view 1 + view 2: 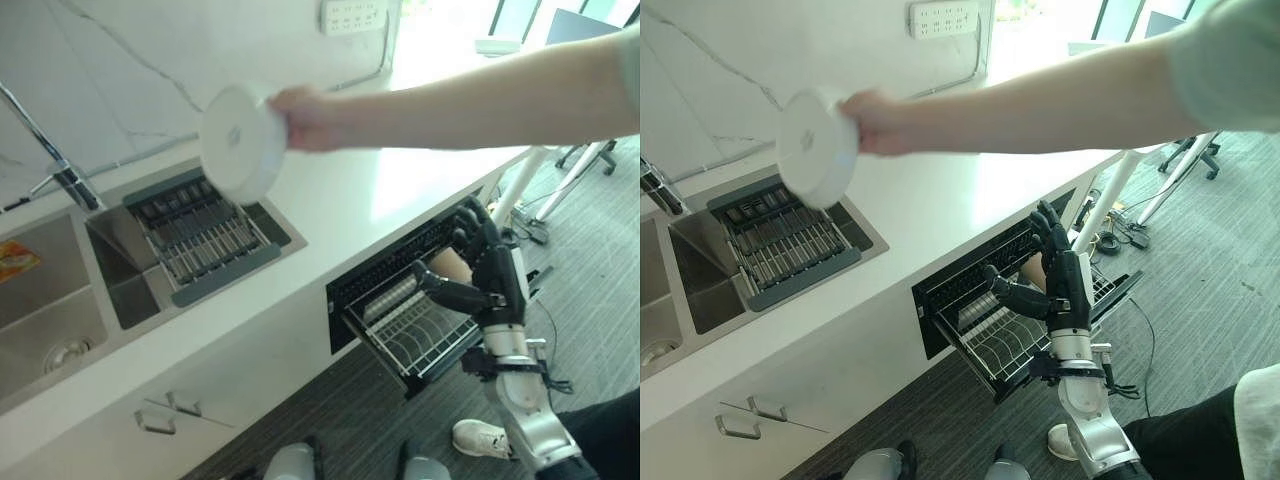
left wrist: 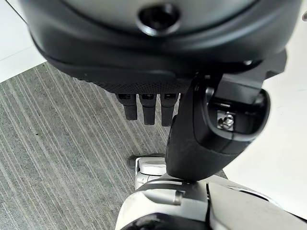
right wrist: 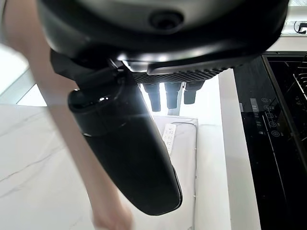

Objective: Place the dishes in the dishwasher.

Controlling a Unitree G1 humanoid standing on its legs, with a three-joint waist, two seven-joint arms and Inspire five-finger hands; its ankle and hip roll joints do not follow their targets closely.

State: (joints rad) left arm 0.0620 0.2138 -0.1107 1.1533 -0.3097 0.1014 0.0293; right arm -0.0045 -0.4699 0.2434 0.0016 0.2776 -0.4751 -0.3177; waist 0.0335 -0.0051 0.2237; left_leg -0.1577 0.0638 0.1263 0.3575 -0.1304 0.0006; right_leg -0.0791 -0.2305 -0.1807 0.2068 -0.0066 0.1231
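Raised beside the pulled-out wire dishwasher rack [image 1: 1015, 335], the robot's dark right hand [image 1: 1058, 277] spreads wide and empty, apparently awaiting the round white plate [image 1: 240, 143] a person's hand [image 1: 303, 118] holds over the white counter [image 1: 400, 180].

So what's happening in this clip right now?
A person's hand holds a white plate in the air above the drying rack set in the sink. The right robot hand is raised, open and empty, in front of the dishwasher, whose wire rack is pulled out from under the counter. The left robot hand hangs open and idle over the floor. The robot has not yet taken the plate.
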